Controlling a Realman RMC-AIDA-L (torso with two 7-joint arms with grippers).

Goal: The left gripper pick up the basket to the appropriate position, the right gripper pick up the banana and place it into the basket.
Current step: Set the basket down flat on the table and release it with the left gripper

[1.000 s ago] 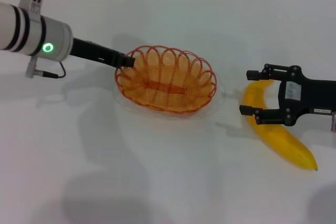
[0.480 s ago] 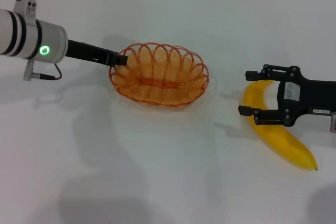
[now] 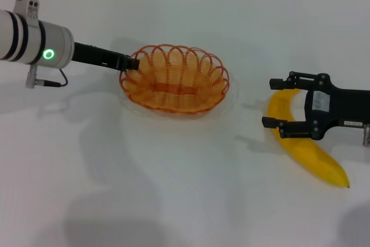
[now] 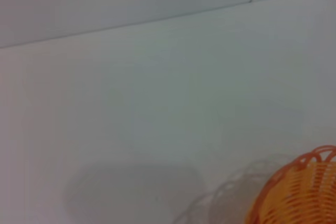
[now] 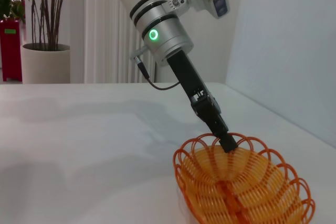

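Banana (image 3: 306,148): bright yellow, smooth, curved, lying flat on the white table (image 3: 191,201) near its right edge. Long axis runs diagonally, pointed tip toward the front right corner, other end toward the basket side. Right claw (image 3: 276,102): 2 fingers spread apart, straddling the banana's upper half. Basket (image 3: 173,79): orange wire, oval, scalloped rim, left of table centre. Left claw (image 3: 130,63): clamped on the basket's left rim.
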